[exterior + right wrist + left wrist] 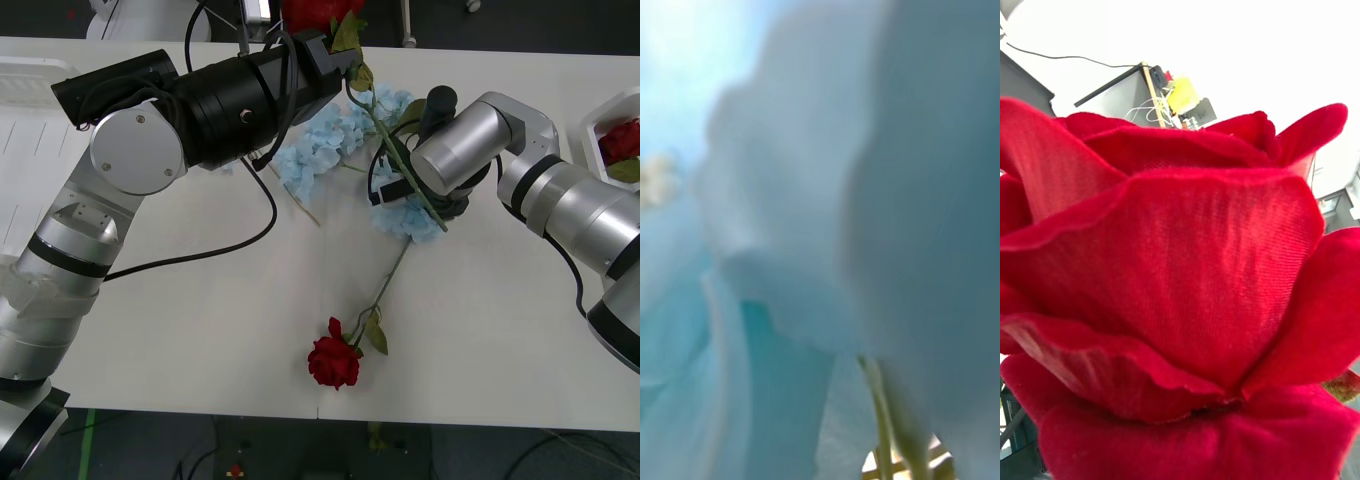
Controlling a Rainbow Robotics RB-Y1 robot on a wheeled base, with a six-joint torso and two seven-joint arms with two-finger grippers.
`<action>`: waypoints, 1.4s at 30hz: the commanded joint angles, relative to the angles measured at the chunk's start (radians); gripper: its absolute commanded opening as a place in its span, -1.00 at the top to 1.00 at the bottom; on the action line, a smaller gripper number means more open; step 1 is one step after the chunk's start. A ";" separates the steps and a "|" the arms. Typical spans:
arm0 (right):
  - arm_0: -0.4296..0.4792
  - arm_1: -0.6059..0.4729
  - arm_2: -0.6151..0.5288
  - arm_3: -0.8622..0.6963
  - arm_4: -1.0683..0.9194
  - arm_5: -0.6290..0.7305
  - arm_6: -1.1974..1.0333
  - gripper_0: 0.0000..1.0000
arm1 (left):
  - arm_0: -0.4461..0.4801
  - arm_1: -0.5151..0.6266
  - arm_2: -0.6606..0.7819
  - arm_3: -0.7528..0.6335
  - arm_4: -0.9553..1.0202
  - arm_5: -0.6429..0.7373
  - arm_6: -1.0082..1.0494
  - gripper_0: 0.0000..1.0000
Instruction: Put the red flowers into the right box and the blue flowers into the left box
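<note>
- Across the white table (200,330), both arms reached toward the far middle, where the flowers lay in a loose heap.
- The left gripper (322,50) was up at the far edge with a red rose (318,12) at its tip; that bloom loomed right against the left wrist camera (1180,300). Its fingers were pinched on the stem.
- From that rose a long green stem (400,160) ran slantwise down over the blue cluster and across the front of the right arm.
- The right gripper (415,205) was pushed down into the blue flowers (330,140), pale petals pressed up to its wrist camera (790,225); the state of its fingers could not be made out.
- A second red rose (334,362) lay alone near the table's front edge, its stem pointing back toward the blue heap.
- The right box (600,110) sat at the right edge of the table with a red bloom (620,140) and a green leaf already inside.
- The left box (20,110) sat at the far left, partly behind the left arm.
</note>
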 commanded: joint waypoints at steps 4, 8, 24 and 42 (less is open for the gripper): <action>-0.099 -0.122 -0.138 -0.020 -0.234 0.093 -0.001 -1.00 | -0.013 -0.008 -0.007 -0.018 0.022 -0.015 -0.036 1.00; -0.100 -0.239 -0.232 -0.083 -0.382 0.172 -0.001 -1.00 | -0.011 -0.005 -0.007 -0.018 0.022 -0.015 -0.035 1.00; 0.024 -0.619 -0.332 -0.195 -1.160 0.489 -0.001 -1.00 | -0.013 -0.005 -0.005 -0.018 0.022 -0.015 -0.032 1.00; 0.211 -0.586 -0.418 -0.578 -1.352 0.431 -0.419 -1.00 | -0.013 -0.005 0.000 -0.018 0.042 -0.015 -0.030 1.00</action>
